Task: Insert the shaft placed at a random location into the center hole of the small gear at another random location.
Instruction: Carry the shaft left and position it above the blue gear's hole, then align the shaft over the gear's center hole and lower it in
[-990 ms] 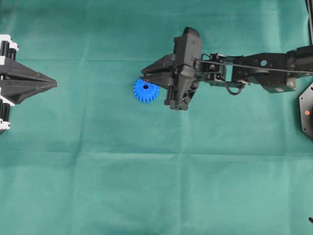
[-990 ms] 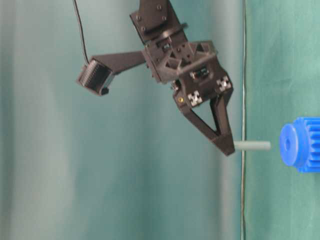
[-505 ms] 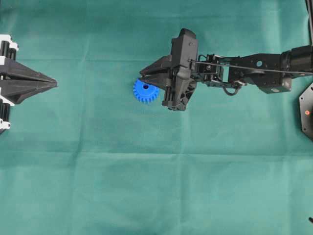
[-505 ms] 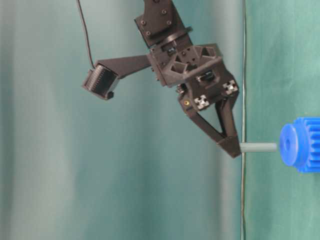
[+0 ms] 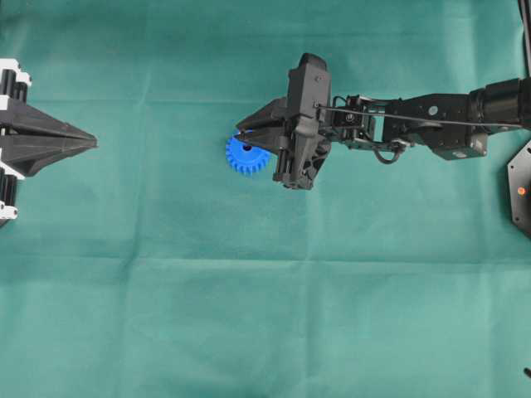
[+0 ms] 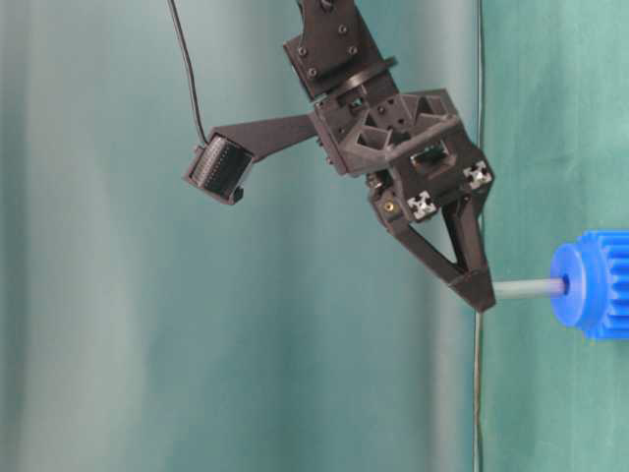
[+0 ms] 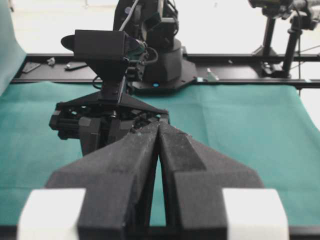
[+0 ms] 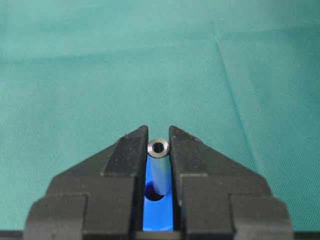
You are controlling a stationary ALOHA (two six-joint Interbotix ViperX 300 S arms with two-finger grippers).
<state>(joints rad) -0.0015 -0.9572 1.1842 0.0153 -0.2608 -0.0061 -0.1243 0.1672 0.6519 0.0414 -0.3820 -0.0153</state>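
Observation:
The small blue gear (image 5: 246, 156) lies flat on the green cloth. My right gripper (image 5: 242, 129) is shut on the silver-grey shaft (image 6: 529, 288) and holds it upright over the gear. In the table-level view the shaft's far end meets the hub face of the gear (image 6: 590, 285) at the center hole. In the right wrist view the shaft (image 8: 159, 167) sits between the fingertips with its lower end in the dark center hole (image 8: 155, 192) of the gear (image 8: 159, 215). My left gripper (image 5: 90, 144) is shut and empty at the far left, away from the gear.
Green cloth (image 5: 265, 290) covers the whole table. The right arm (image 5: 431, 120) stretches in from the right edge. A black mount (image 5: 521, 191) sits at the right edge. The left wrist view shows the right arm's base (image 7: 150, 45) across the cloth.
My right gripper has moved toward the gear with the shaft. The gap between the shaft tip and the hub has closed, and the tip now meets the center hole. The left arm has not moved.

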